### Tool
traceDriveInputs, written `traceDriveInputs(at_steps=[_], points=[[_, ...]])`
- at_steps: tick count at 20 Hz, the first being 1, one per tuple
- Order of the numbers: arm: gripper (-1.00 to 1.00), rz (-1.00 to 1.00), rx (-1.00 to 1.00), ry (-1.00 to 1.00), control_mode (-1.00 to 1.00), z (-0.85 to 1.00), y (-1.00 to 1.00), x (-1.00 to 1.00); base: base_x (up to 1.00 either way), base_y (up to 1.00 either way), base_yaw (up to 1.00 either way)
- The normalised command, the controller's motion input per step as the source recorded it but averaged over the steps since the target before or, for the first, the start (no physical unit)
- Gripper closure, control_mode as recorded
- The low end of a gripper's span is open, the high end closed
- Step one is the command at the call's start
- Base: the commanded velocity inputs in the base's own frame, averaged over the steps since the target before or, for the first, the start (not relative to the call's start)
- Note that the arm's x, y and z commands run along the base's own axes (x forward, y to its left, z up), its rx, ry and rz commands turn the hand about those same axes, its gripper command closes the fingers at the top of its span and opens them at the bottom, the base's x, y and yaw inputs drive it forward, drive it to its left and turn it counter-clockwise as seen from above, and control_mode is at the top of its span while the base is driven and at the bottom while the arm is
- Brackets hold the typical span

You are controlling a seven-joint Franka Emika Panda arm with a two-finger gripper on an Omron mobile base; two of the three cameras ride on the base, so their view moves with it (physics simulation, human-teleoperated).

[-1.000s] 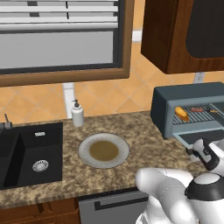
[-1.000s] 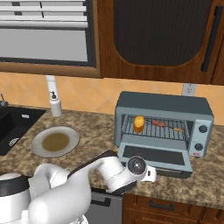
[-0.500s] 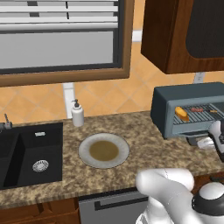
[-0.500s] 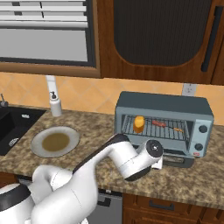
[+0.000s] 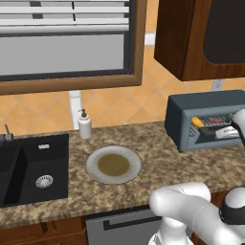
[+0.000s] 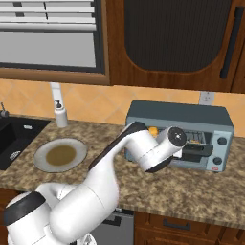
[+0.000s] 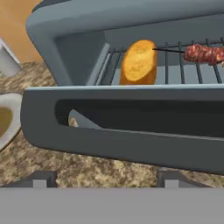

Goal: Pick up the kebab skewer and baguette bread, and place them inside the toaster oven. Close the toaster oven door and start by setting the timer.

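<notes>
Oven door (image 7: pixel 127 127) fills the near part of the hand view, partly raised, its grey-blue frame and dark glass tilted up toward the opening. Two dark fingertips (image 7: pixel 173 178) sit just below it, set wide apart and gripping nothing; the gripper (image 7: pixel 105 179) seems to be under the door's free edge. The granite counter (image 5: pixel 158 167) lies beneath.

Beyond the door, inside the oven (image 6: pixel 179 134), the baguette (image 7: pixel 139 62) stands on the wire rack at the left. The skewer (image 7: pixel 203 53) lies on the same rack to its right, meat chunks showing red-brown. Both foods are already in place, so the step in hand looks like shutting the door.

From the right base view, the white arm (image 6: pixel 139 150) reaches across the counter to the oven's front. The oven sits at the right end of the counter against the tiled wall. An empty plate (image 5: pixel 114 164) rests well to its left, with a soap bottle (image 5: pixel 84 124) behind it and a black sink (image 5: pixel 33 172) at the far left.

To do this well, the hand should likely keep pushing up and in along the door's arc, staying square to the edge so it cannot slip off. The door should seat flush before the hand moves right to the knobs (image 6: pixel 219 151).
</notes>
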Motion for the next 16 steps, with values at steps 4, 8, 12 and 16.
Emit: traceDriveInputs(at_steps=[4, 8, 12, 16], points=[[-1.00, 0.00, 0.02, -0.14, -1.00, -0.07, 0.13, 0.62, 0.00, 0.00, 0.00], [-1.00, 0.00, 0.00, -0.09, -1.00, -0.10, 0.09, 0.59, 0.00, 0.00, 0.00], [-1.00, 0.00, 0.01, -0.03, -1.00, -0.12, 0.00, 0.40, 0.00, 0.00, 0.00], [-1.00, 0.00, 0.00, 0.00, -1.00, 0.00, -0.02, 0.36, 0.00, 0.00, 0.00]])
